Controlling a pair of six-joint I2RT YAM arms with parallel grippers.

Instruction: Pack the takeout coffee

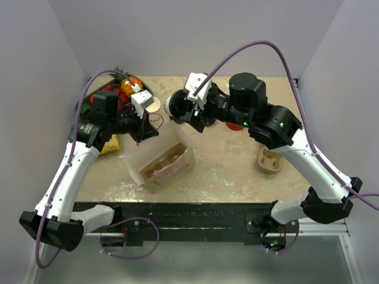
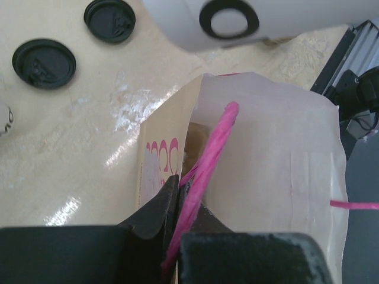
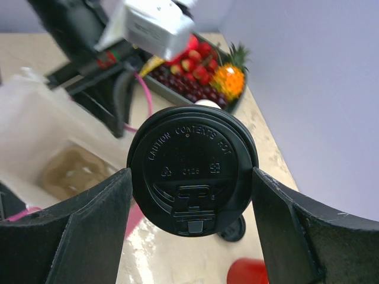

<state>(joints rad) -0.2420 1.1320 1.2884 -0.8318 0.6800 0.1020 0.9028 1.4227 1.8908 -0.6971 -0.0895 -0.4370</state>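
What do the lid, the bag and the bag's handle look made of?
The lid: black plastic, semi-matte, with crisp moulded lettering and a sip tab. The bag: paper, pale inside, matte, with fold creases and a printed outer face. The handle: pink twisted cord, likely paper; the spiral twist shows.

Black lid [image 3: 190, 168] with raised lettering at centre. Whitish bag [image 2: 278, 160], pink handle [image 2: 211, 155], pink print. Glossy beige desk [image 2: 89, 148]. Red cup [image 3: 249, 273] at lower right.
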